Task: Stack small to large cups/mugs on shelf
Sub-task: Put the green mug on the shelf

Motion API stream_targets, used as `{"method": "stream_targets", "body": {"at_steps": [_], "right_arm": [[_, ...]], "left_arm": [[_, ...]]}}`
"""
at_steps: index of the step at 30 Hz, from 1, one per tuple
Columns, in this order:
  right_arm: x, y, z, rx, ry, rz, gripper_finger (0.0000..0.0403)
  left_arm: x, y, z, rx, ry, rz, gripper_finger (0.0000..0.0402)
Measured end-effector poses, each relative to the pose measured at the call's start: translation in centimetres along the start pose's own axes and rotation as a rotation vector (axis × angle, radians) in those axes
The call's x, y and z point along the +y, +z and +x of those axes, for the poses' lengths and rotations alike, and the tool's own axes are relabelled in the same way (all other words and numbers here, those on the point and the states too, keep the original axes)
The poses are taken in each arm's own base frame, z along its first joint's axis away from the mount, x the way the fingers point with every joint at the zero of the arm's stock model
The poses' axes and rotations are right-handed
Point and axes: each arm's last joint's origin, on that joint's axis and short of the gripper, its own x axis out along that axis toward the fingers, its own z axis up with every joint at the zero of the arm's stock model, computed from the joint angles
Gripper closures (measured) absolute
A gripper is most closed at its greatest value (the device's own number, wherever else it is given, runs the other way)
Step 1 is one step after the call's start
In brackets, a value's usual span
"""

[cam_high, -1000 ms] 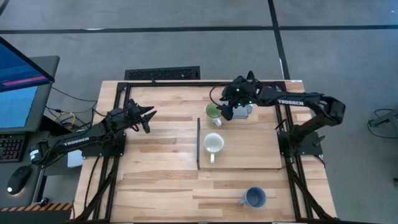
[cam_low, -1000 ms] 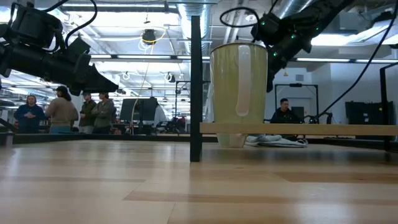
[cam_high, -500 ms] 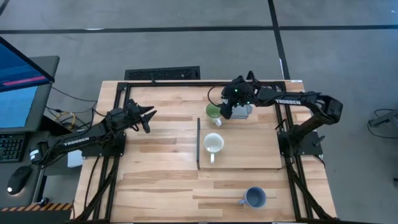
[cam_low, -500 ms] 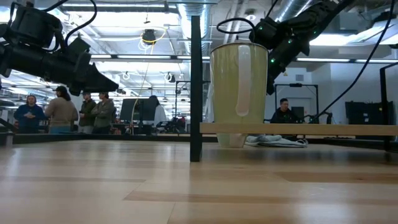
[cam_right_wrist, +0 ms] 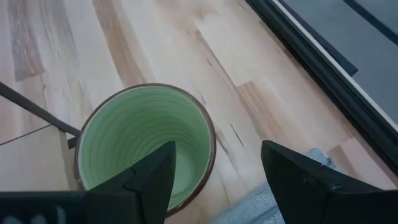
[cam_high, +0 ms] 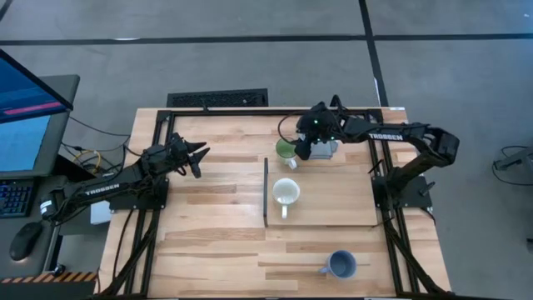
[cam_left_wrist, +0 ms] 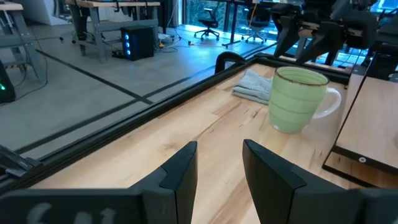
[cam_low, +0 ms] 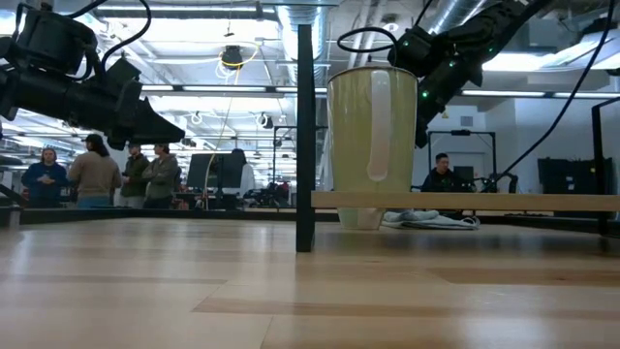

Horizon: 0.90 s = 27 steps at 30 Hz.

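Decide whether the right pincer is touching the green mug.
Cannot tell: the right wrist view shows the right pincer open astride the green mug rim, with no plain contact or gap.

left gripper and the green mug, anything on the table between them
Nothing: in the left wrist view only bare tabletop lies between the left gripper and the green mug. The grey cloth lies off to one side, beyond the mug.

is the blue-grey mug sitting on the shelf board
No, the blue-grey mug stands on the tabletop, apart from the shelf.
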Motion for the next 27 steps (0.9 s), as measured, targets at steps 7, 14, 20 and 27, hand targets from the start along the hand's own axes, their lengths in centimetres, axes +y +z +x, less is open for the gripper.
{"method": "stream_targets", "body": {"at_steps": [7,14,20,27], "right_arm": [[0.29,-0.21,0.02,0.023,0.008,-0.005,0.0143],[0.29,-0.21,0.01,0.023,0.008,0.002,0.0143],[0.29,-0.23,0.00,0.026,0.009,0.003,0.0143],[0.22,-0.29,0.01,0.032,-0.015,0.003,0.0143]], "left_arm": [[0.00,0.00,0.00,0.000,0.000,0.000,0.0283],[0.00,0.00,0.00,0.000,0.000,0.000,0.0283],[0.01,-0.05,0.00,0.005,0.001,0.001,0.0283],[0.01,-0.10,0.00,0.010,0.001,0.001,0.0283]]}}
